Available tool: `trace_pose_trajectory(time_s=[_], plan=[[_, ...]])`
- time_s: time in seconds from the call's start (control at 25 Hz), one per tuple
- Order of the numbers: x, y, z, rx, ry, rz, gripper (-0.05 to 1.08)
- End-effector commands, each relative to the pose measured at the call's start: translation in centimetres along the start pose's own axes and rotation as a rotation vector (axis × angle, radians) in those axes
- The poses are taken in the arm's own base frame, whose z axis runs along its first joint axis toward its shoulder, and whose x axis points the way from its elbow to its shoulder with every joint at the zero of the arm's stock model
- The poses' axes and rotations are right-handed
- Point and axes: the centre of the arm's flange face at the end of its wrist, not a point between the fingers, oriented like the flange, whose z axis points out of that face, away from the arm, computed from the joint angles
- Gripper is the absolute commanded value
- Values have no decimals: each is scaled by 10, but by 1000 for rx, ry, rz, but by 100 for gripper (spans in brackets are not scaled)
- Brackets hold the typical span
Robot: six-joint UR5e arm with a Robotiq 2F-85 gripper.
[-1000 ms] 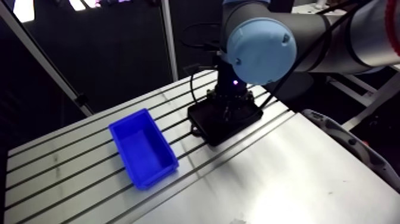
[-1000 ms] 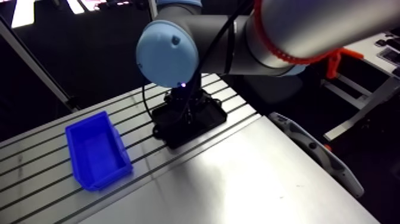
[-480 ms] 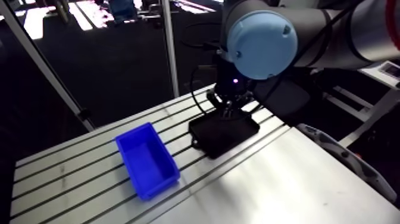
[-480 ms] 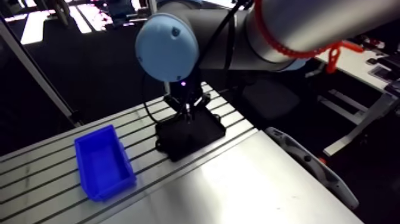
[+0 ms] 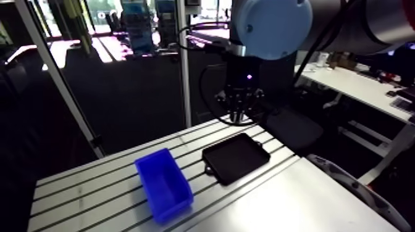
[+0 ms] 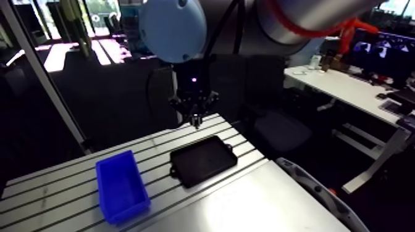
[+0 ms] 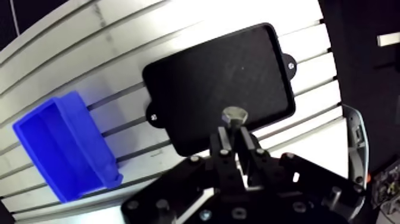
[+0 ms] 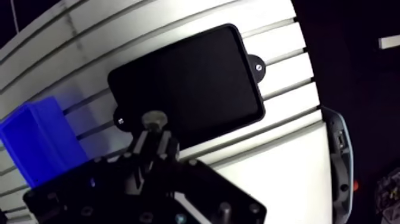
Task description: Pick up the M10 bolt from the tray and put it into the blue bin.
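A grey hex-headed M10 bolt [image 7: 234,116] is pinched between my two fingers, its head poking out past the tips. My gripper [image 7: 236,133] is shut on it and hangs high above the black tray [image 7: 220,83], which lies bare on the slotted table. In the arm view the gripper [image 5: 238,115] hovers well above the tray [image 5: 238,158]. The blue bin [image 5: 163,185] stands open and empty on the table beside the tray; in the wrist view the bin [image 7: 62,146] lies off to the side of the gripper.
The slotted aluminium table [image 5: 86,197] carries the bin and tray; a smooth metal plate [image 5: 290,207] covers its near part. A grey curved object [image 5: 364,194] lies along the table's right edge. A slanted metal post [image 5: 58,80] rises behind the table's far left.
The gripper has risen from the tray with the bolt held in it. The arm camera has lifted too, so the tray and bin look smaller and lower in the arm view.
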Motion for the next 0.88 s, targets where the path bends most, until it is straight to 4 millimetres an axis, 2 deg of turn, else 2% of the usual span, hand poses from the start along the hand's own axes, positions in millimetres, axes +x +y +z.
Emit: trace_pose_trajectory(time_s=[0.04,0.12,0.24,0.36,0.44,0.52,0.72,0.88], plan=[[1,-57,-38,5,21,-182,106],[4,-80,-52,7,35,-262,106],[8,-103,-64,10,52,-422,105],[14,-120,-56,17,43,-554,104],[13,-141,-58,16,48,-658,104],[13,-163,-51,22,40,-807,103],[12,-201,-46,34,42,-1116,102],[15,-219,-36,50,31,-1348,102]])
